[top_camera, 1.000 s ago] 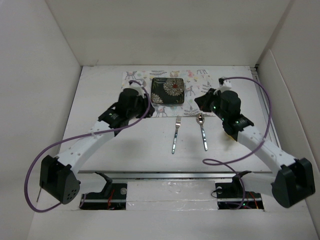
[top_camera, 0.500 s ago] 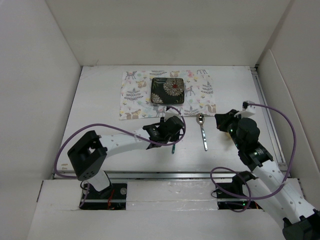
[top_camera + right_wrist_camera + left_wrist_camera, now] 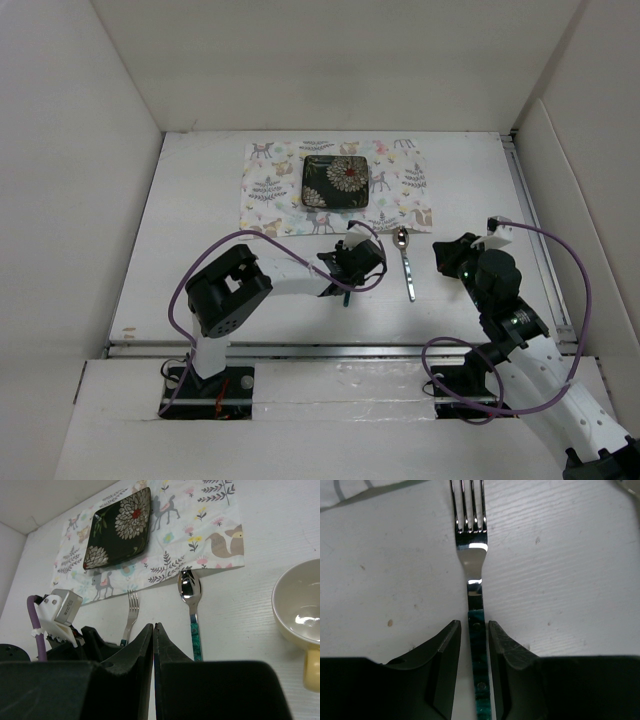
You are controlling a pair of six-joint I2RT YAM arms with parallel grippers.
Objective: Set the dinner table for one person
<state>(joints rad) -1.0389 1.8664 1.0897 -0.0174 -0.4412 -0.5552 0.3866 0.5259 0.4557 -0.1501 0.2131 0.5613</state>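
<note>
Plain white rectangular dinner table (image 3: 200, 210) lies flat under both arms, long axis looks left-right from above, hard to be sure. On it: 1 pastel animal-print cloth placemat (image 3: 268, 185), 1 dark floral square plate (image 3: 335, 182), 1 teal-handled steel fork (image 3: 469, 535), 1 matching spoon (image 3: 190, 587), 1 cream cup (image 3: 285, 587). Left gripper (image 3: 474, 625) straddles the fork handle with thin gaps, not clamped. Right gripper (image 3: 153, 626) fingers are pressed together, holding nothing

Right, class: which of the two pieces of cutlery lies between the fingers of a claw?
The fork: its handle lies between the fingers of the left claw. The spoon lies free beside it.
</note>
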